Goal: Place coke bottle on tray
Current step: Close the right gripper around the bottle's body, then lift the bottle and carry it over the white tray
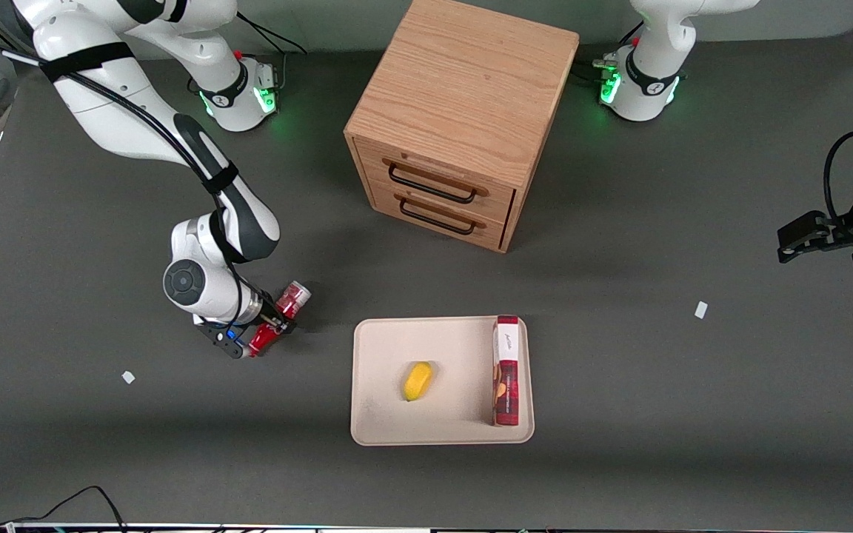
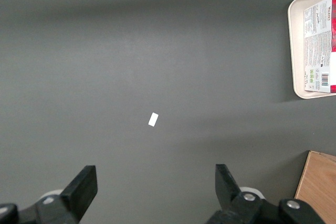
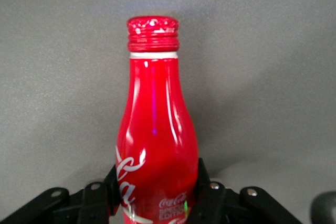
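Dark grey matting covers the counter [image 1: 619, 459]. Toward the working arm's end, the end effector [image 1: 271, 329] pinches the coke bottle [image 1: 282, 317] across its body, tilted above the surface. Mid-counter near the front edge, the tray [image 1: 389, 348] carries a lemon [image 1: 417, 380] and a box [image 1: 506, 370].

A wooden two-drawer cabinet [image 1: 456, 118] stands on the dark grey table [image 1: 693, 414], its two drawers, each with a black handle, facing the front camera. Nearer to that camera than the cabinet, a yellow lemon-like fruit [image 1: 417, 380] lies beside a red-and-white rectangular box [image 1: 506, 370] printed with script and a food picture. One small white tag [image 1: 701, 310] lies on the tabletop toward the parked arm's end, and another white tag [image 1: 128, 377] lies toward the working arm's end
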### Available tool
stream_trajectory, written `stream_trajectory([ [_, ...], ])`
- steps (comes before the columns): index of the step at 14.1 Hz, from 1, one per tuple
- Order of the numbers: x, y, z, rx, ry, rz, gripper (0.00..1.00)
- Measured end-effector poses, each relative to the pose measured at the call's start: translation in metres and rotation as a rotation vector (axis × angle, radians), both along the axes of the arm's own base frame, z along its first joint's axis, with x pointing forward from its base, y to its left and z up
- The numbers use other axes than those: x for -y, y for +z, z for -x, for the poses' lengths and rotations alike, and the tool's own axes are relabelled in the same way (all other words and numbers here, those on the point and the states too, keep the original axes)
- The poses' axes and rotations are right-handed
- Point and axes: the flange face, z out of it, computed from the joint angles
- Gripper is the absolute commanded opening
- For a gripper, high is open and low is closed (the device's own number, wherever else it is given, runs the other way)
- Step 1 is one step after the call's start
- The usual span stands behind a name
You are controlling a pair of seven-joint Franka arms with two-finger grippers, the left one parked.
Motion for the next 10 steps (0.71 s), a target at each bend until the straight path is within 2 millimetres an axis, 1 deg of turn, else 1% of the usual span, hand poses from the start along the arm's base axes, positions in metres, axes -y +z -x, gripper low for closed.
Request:
stream_trajectory([
  [2,-0.001,0.011,-0.005,0.018,0.021,0.000,0.00],
  [3,0.000,0.022,-0.009,0.023,0.032,0.001,0.00],
  [4,0.000,0.039,-0.014,0.024,0.047,0.003,0.00],
  [5,0.001,0.060,-0.019,0.019,0.065,0.007,0.00],
  [6,0.001,0.085,-0.026,0.014,0.078,0.010,0.00],
  [8,0.000,0.145,-0.040,0.014,0.095,0.016,0.00],
  [9,-0.003,0.177,-0.046,0.021,0.106,0.014,0.00],
  [10,-0.014,0.212,-0.051,0.040,0.124,0.004,0.00],
])
